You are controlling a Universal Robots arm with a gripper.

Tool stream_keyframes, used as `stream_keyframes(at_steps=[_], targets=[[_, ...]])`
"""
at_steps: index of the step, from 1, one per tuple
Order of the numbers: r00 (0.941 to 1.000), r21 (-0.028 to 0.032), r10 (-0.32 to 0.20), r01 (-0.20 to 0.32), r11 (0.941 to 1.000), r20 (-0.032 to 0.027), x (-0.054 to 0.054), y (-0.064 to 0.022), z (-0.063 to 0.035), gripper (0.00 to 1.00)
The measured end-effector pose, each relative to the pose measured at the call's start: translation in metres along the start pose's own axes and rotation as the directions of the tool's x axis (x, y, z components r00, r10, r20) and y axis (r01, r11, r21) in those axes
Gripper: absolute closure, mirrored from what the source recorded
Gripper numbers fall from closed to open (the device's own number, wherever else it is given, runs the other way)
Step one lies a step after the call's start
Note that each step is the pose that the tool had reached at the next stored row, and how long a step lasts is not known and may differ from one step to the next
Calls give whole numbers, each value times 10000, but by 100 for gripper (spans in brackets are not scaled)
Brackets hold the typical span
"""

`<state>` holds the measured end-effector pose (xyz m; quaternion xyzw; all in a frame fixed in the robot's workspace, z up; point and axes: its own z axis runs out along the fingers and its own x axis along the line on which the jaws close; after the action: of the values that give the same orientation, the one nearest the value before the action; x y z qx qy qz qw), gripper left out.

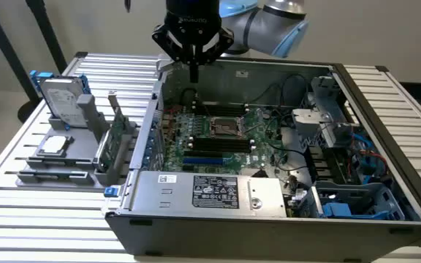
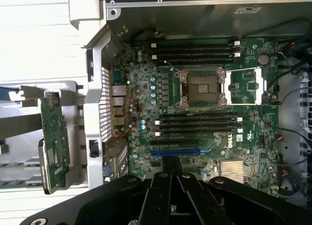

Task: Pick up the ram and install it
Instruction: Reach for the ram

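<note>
Leftmost, a silver boxy hard drive [image 1: 59,101] and a broad green expansion card with a metal bracket [image 1: 108,143] are standing upright in a grey moulded holder [image 1: 57,176].

Moving rightward, the black two-fingered gripper [image 1: 193,59] is hanging over the rear corner of the open grey steel computer case [image 1: 269,224]. Its fingers are closed on nothing, their black tips hanging clear of the board.

Further right, the green motherboard [image 1: 262,123] is lying flat in the case. Its long black memory slots [image 1: 221,143] are running beside the square metal processor socket [image 1: 223,126]. The wrist view is looking straight down onto these slots [image 2: 197,122], with the closed black fingertips [image 2: 168,164] showing.

Handling note: the ram stick is judged light and stiff but fragile. It is best gripped on its flat faces near the upper edge, away from the contact edge. Being so thin, it may pivot in a narrow pinch.
</note>
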<state>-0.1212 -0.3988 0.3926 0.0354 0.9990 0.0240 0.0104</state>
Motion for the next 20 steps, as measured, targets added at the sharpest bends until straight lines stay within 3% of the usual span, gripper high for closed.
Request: stream_keyframes(at_steps=[15,20], targets=[[10000,0,1,-1,10000,0,6,0,0,89],[10000,1,0,0,10000,0,189,-19,0,89]])
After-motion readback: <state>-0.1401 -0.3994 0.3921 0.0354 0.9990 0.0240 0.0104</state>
